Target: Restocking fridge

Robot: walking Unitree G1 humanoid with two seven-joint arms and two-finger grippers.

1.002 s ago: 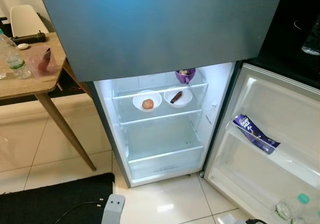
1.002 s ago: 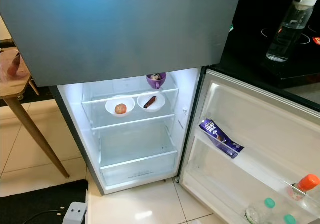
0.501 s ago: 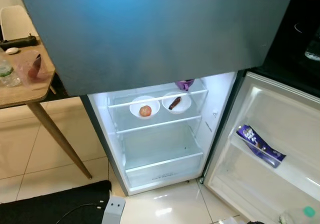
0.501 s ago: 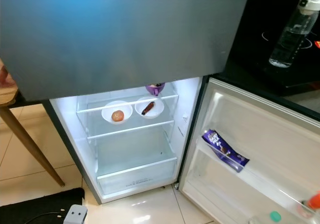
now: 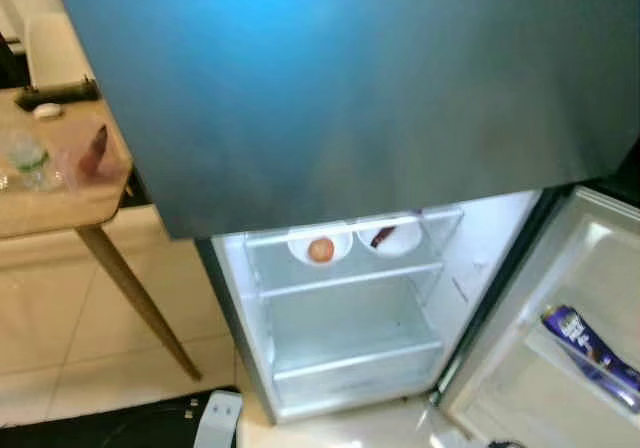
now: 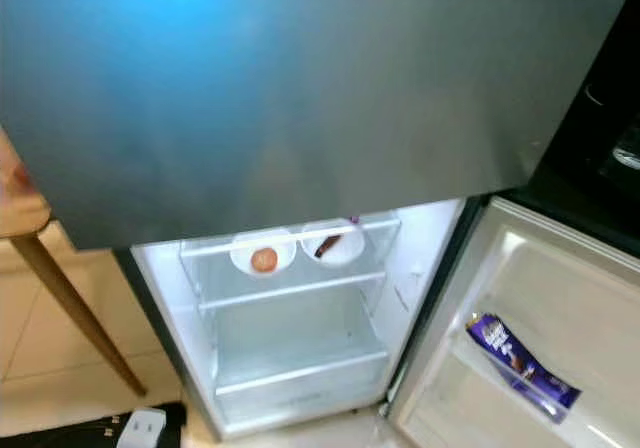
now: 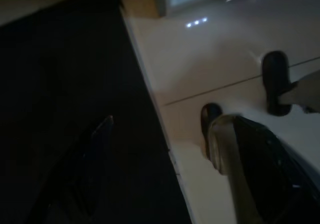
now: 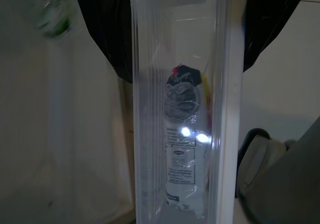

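Clear plastic sits closest to your right hand: a transparent door-shelf rail (image 8: 225, 109) straight ahead of it, with a plastic packet just behind. The packet's long axis runs parallel with the rail, its dark print at one end and the white label along the body. Upright or lying down, I cannot tell from this angle. Nor can I tell whether the right hand is apart or together, or whether it touches the packet.

Your left hand is moving over the pale tile floor (image 7: 210, 49) beside the black mat (image 7: 60, 84). Its state is too dark to judge.

What changed over the last second is your viewpoint, not the goods. The head camera has swung and blurred, so the grey-blue upper door (image 5: 350, 88) now covers far more of the view. The lower door bin has slid out of the head views. Read that as the robot moving, so let the view settle before you place anything.

Farther out, the lit compartment holds two white bowls side by side on a shelf. One bowl (image 5: 320, 243) holds a round reddish fruit, the other bowl (image 5: 392, 236) a dark stick-like item. The shelf below looks bare, so I judge there is room to restock.

A purple packet (image 5: 590, 348) lies tilted in the open door. Farthest off, well to the left, the tabletop (image 5: 50, 198) carries more items, blurred.
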